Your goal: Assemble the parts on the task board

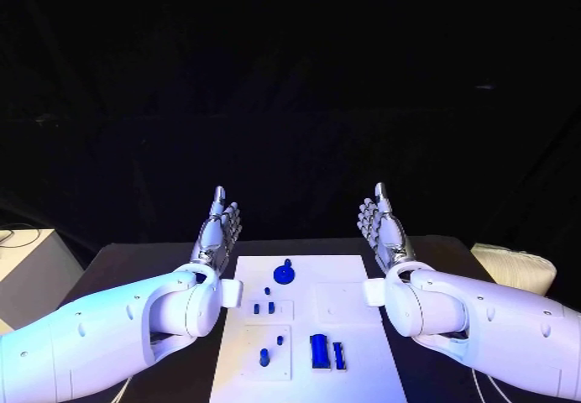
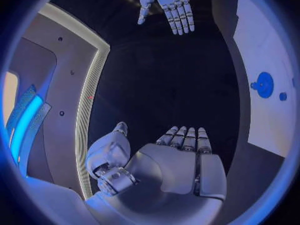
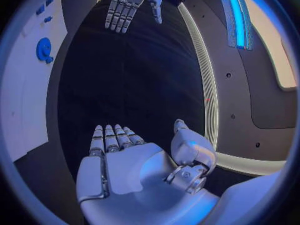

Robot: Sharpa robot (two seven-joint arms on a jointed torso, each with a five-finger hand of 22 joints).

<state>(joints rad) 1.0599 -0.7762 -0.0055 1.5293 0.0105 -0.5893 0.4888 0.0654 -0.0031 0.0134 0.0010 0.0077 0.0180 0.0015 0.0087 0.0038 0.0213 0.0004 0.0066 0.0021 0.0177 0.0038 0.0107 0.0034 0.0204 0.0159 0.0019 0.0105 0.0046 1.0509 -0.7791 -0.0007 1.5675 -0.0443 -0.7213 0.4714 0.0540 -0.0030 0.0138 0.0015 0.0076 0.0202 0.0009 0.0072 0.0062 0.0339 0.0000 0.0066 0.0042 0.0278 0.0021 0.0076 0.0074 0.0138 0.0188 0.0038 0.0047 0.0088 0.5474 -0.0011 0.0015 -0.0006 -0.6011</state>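
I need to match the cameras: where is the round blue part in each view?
Head view: the round blue part lies on the board's far end, between the two hands.
Left wrist view: it is on the white board beside the dark table.
Right wrist view: it is on the board too.
Shared landmark: the board.

The black table (image 1: 133,260) spans the lower part of the frame. The white task board (image 1: 363,369) lies flat at its lower centre, running down to the bottom edge. A pale ribbed object (image 1: 515,265) sits at the table's right edge.
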